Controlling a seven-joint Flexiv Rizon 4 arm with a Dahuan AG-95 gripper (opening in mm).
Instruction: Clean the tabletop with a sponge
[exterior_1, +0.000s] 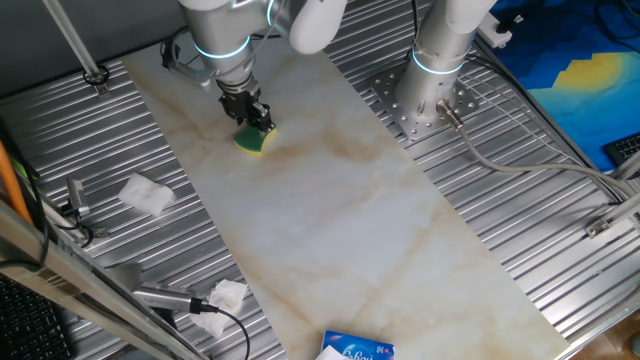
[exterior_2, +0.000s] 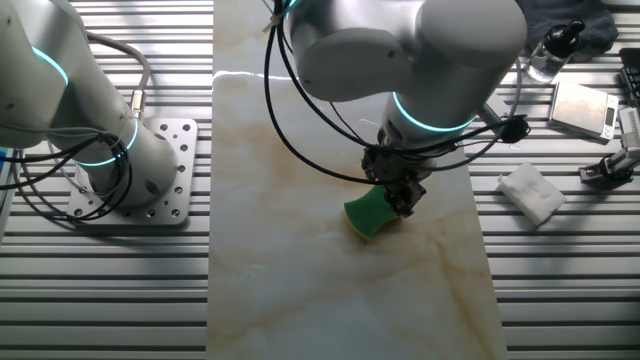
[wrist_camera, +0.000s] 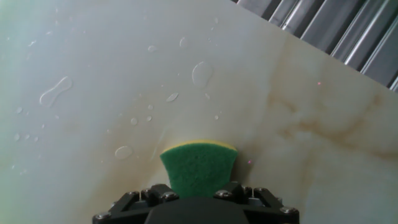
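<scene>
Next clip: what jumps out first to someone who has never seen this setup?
The yellow-and-green sponge pinched in the gripper, held above the far end of the marble tabletop. In the hand view, water droplets bead on the slab ahead of the sponge. Crumpled white tissues lie on the ribbed metal beside the slab.

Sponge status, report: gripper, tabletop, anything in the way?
Gripper shut on sponge, held above tabletop. Water droplets ahead on the slab. Path clear; tissues sit off on the ribbed metal.

Ribbed grey metal surface (exterior_1: 520, 210) (evenly lit) all around.
</scene>
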